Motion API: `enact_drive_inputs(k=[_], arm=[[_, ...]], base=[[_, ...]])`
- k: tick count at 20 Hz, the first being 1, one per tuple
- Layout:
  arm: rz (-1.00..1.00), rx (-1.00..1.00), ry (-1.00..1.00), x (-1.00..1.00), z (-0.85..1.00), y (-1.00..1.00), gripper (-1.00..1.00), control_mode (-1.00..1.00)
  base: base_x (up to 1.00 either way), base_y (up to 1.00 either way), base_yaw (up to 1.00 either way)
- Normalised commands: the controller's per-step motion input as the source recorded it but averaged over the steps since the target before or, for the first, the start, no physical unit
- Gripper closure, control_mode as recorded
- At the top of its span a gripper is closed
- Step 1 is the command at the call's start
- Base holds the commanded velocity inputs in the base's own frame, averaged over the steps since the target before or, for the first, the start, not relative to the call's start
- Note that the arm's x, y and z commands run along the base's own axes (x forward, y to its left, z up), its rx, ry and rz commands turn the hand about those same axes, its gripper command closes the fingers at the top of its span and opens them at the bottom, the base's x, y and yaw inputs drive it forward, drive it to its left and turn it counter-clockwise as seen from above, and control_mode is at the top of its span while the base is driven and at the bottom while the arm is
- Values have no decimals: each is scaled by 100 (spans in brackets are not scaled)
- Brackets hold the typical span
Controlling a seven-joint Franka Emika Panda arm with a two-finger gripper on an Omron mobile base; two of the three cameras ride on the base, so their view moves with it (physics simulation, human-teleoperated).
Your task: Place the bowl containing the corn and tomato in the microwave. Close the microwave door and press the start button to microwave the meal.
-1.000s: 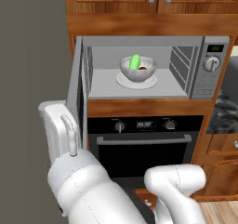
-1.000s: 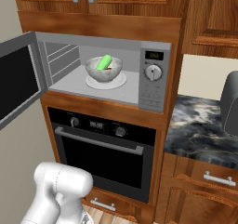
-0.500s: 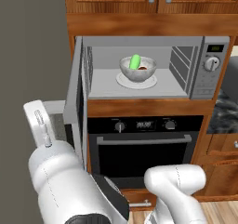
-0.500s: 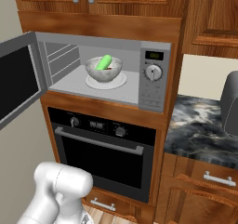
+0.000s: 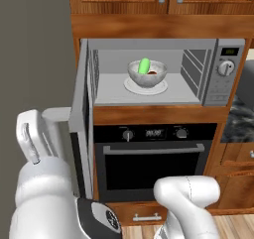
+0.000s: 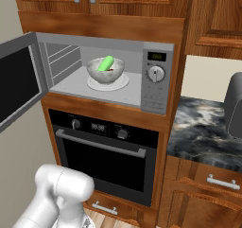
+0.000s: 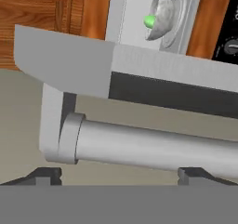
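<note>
The jaws are held wide apart, and nothing is gripped between them. In the hand view the 2 dark tips of the gripper are seen just beside the long grey bar handle of the microwave door. It cannot be told if the bar is touched yet.

The door is taken as the landmark here. It is swung wide open, out to the left of the microwave. Past the door, inside the box, the bowl is set on the white round plate. The green corn is laid in the bowl, with the tomato tucked beside it and mostly hidden. On the far side from the door, the round dial is found on the panel. Below the door, the black oven is shut.

So step 1 looks done: the bowl has been put in. 2 steps are left. The door must be pushed shut, and the start button must be pressed.
</note>
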Motion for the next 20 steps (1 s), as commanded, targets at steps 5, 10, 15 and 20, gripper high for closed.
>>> enact_drive_inputs(k=[5,10,15,20], arm=[[-43,-1,-3,25,0,-60,-100,-100],[-46,0,-1,21,0,-93,-100,-100],[-43,0,1,9,9,-100,-100,-100],[-21,1,11,0,16,-100,-100,-100]], base=[[0,0,0],[0,0,0],[0,0,0],[0,0,0]])
